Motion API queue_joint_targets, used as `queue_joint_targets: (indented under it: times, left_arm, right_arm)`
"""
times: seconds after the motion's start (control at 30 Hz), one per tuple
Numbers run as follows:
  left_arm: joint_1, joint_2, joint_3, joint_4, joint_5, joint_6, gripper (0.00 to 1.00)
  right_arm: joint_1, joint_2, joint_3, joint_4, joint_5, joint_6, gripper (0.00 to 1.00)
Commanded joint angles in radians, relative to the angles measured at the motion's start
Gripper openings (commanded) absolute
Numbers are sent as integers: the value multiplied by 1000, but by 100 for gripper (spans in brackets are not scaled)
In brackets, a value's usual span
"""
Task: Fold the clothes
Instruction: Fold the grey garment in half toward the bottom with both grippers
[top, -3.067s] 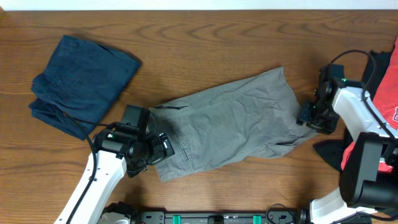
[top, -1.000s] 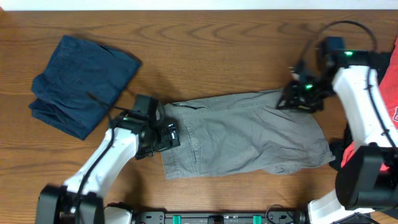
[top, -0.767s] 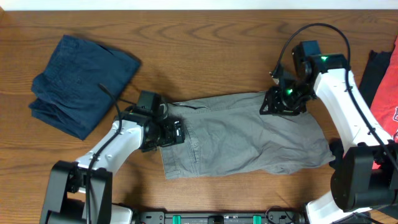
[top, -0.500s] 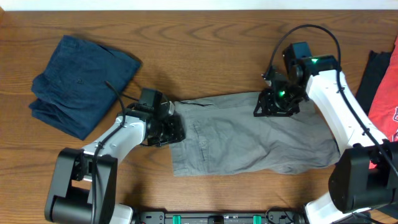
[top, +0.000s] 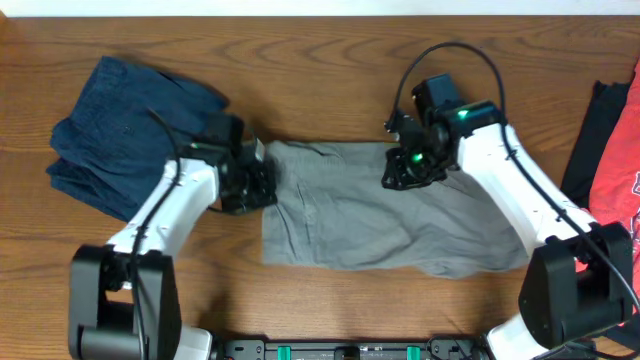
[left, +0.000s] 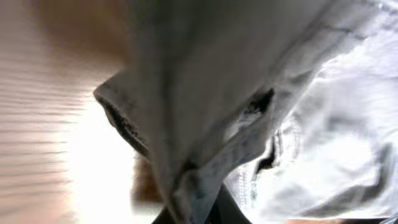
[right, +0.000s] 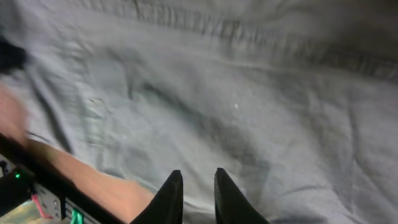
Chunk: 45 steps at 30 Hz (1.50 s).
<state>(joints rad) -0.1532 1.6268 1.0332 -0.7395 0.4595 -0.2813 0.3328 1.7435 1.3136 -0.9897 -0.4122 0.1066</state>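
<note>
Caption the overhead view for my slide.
Left gripper and right gripper at the top edge of the grey shorts; navy garment alongside.

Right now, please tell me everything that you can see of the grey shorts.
The shorts are grey-khaki woven cloth, wrinkled, lying mostly flat and spread lengthwise across the wooden table. A stitched seam shows in the right wrist view. The left end effector appears to pinch one bunched end; the right end effector hovers above the shorts, holding nothing.

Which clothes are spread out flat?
The grey shorts, lying open in the middle. The dark blue garment is bunched at the far left, and the red shirt sits at the right edge.
</note>
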Motion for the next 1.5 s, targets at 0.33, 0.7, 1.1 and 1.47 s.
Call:
queue_joint_targets:
  times: [0.33, 0.7, 1.1, 1.47]
  left_arm:
    - [20, -37, 312, -214, -88, 27, 6]
    - [20, -39, 531, -323, -103, 53, 6]
    - [17, -39, 591, -409, -102, 44, 6]
    - [17, -39, 591, -408, -102, 44, 6]
  right_arm:
    - [169, 0, -271, 352, -7, 159, 8]
    - [309, 134, -354, 687, 53, 293, 6]
    - [365, 210, -338, 974, 39, 382, 10]
    - [112, -135, -327, 586, 153, 179, 15]
